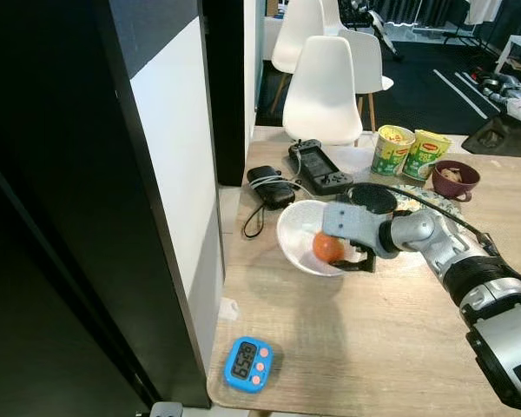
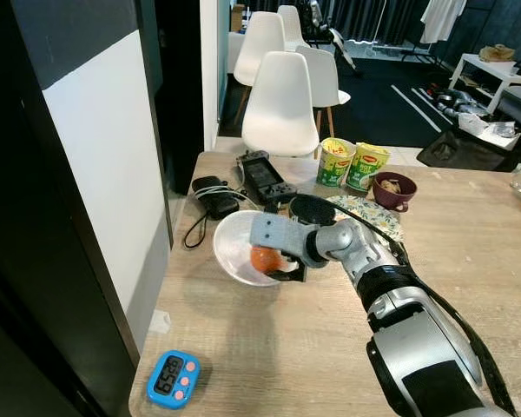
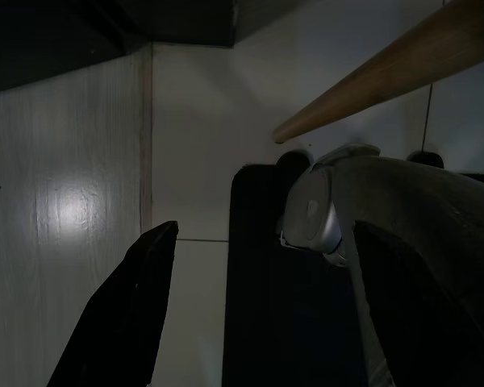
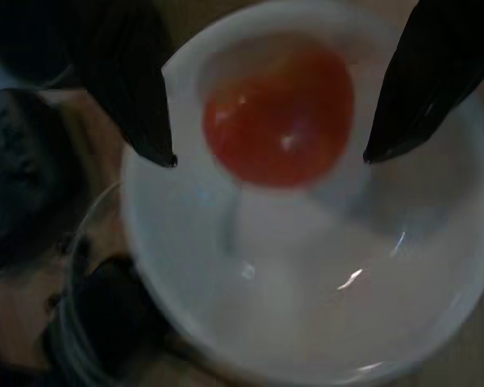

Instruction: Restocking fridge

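Wooden table (image 1: pixel 356 347), lower right of frame: I log one white bowl (image 1: pixel 291 239) at centre holding a red tomato (image 1: pixel 327 248). My right gripper (image 4: pixel 270 157) hangs over it, fingers spread either side, not clasping. Blue timer (image 1: pixel 247 364) near the bottom edge.

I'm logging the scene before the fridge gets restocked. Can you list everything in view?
Tomato: 1, orange-red, in the white bowl.
Bowl: 1, white, on the table.
Table: 1, light wood.
Timer: 1, blue, table's near left corner.
Noodle cups: 2, green-yellow, far side.
Maroon bowl: 1, beside the cups.
Game controller: 1, black, behind the white bowl.
Chairs: several, white, beyond the table.
Right claw: open, fingers astride the tomato.
Left claw: open, hanging idle.
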Controlling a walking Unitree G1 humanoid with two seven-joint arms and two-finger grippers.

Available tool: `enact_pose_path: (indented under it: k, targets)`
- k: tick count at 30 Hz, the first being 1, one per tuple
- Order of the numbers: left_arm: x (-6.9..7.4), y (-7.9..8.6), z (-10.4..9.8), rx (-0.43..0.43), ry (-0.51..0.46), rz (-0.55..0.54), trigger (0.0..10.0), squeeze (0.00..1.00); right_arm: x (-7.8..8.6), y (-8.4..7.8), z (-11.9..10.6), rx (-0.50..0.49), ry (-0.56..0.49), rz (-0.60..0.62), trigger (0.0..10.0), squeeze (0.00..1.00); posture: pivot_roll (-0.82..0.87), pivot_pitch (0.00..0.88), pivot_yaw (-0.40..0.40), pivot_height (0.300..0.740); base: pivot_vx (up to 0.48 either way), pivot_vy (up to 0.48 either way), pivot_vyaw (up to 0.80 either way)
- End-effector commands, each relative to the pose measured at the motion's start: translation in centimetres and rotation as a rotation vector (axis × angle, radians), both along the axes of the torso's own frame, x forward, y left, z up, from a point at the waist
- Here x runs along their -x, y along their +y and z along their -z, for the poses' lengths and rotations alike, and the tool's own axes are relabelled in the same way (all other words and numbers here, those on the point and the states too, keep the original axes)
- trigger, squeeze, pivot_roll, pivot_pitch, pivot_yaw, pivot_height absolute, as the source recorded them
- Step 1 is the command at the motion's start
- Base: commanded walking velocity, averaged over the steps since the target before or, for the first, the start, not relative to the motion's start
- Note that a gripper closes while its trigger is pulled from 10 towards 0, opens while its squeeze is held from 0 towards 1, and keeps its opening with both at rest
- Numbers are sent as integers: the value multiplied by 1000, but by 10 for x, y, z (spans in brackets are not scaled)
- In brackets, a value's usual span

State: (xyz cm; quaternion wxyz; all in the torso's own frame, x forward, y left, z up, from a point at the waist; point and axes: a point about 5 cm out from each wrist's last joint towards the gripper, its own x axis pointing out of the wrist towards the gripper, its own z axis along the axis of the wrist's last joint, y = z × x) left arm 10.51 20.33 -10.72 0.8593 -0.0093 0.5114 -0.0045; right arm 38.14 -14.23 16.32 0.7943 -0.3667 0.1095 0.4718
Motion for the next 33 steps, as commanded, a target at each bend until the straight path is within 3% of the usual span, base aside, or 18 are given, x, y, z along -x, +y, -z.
enact_pose_path:
  k: [1,7,12,14,18,20,22,25,27,33]
  targets:
    - [9,-15,5,44,40,16,10000,0,-2,2,-11,-64,-13,-13,10000,0,100,0,-114,740,0,0,0]
    - [9,-16,5,43,39,16,10000,0,-2,4,-25,-181,5,-57,10000,0,97,0,-115,740,0,0,0]
    - [8,-17,5,46,38,22,10000,0,6,2,-22,-169,99,-160,10000,0,98,0,-118,740,0,0,0]
    - [8,-18,5,47,38,26,10000,0,17,1,-11,-86,197,-262,10000,0,97,0,-119,740,0,0,0]
    - [8,-18,5,45,38,26,10000,0,25,-1,4,19,263,-302,10000,0,96,0,-120,740,0,0,0]
    - [8,-18,5,45,38,26,10000,0,25,-1,4,19,263,-302,10000,0,96,0,-120,740,0,0,0]
    - [7,-18,5,44,37,27,10000,0,28,-4,17,97,302,-291,10000,0,99,0,-120,740,0,0,0]
    - [7,-18,5,43,36,28,10000,0,29,-7,21,134,314,-278,10000,0,101,0,-118,740,0,0,0]
    - [7,-18,5,43,36,30,10000,0,25,-14,24,214,272,-215,10000,0,100,0,-115,740,0,0,0]
    - [7,-18,5,43,38,32,10000,0,22,-15,19,205,253,-180,10000,0,98,0,-115,740,0,0,0]
